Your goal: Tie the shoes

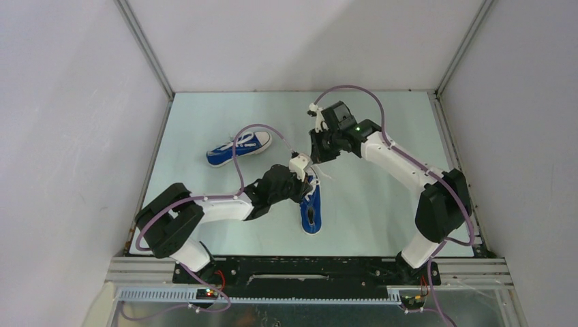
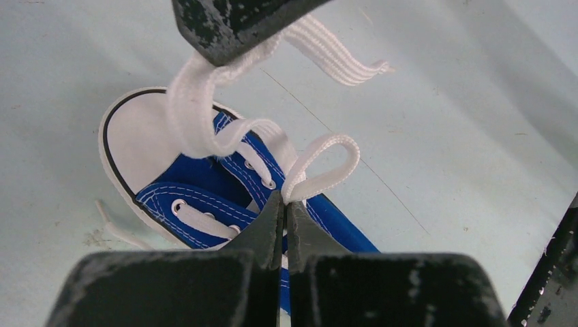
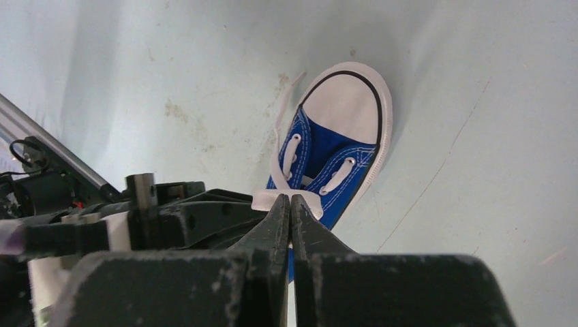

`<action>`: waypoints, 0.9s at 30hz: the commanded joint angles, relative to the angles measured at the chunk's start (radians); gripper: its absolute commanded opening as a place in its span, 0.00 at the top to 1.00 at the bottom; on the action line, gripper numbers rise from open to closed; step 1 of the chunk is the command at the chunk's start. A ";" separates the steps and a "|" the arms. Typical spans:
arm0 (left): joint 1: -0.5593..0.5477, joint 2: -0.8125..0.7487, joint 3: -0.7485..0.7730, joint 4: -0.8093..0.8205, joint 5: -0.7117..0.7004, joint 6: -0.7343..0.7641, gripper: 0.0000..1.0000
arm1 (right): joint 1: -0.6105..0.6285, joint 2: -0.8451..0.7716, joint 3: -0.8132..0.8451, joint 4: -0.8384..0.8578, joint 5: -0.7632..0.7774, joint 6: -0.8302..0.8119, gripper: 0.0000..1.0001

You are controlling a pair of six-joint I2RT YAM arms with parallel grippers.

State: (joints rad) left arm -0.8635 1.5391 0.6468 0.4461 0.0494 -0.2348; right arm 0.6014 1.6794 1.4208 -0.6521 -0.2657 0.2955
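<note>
the near shoe (image 1: 311, 212) lies near the middle of the pale worktop (image 1: 388, 204), toe pointing to the far side; its twin (image 1: 238, 148) lies well apart to the left. the left jaws are pinched together on a lace loop (image 2: 326, 158) close above the shoe, and the right jaws are clamped on a second strand (image 3: 286, 200). the flat lace looks soft and limp, and the small shoe light enough to drag. the loop is best gripped low.

The left tool (image 2: 285, 204) hides the toe of the shoe (image 2: 198, 185) from above.
</note>
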 commanded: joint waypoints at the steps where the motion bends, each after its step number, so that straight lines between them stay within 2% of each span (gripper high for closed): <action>1: 0.011 -0.012 0.011 0.022 0.014 0.011 1.00 | 0.017 -0.005 0.072 -0.048 -0.022 -0.013 1.00; 13: 0.063 -0.038 -0.040 0.072 0.035 -0.055 1.00 | 0.047 0.000 0.164 -0.128 -0.037 0.011 1.00; 18: 0.079 -0.039 -0.055 0.096 0.056 -0.085 1.00 | 0.056 -0.009 0.110 -0.106 -0.036 0.042 1.00; 27: 0.081 -0.019 -0.064 0.162 0.174 -0.077 1.00 | 0.054 -0.027 0.026 -0.081 0.019 0.067 1.00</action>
State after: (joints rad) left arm -0.7872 1.5314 0.5930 0.5289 0.1421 -0.3130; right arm 0.6575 1.6810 1.4620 -0.7479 -0.2817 0.3450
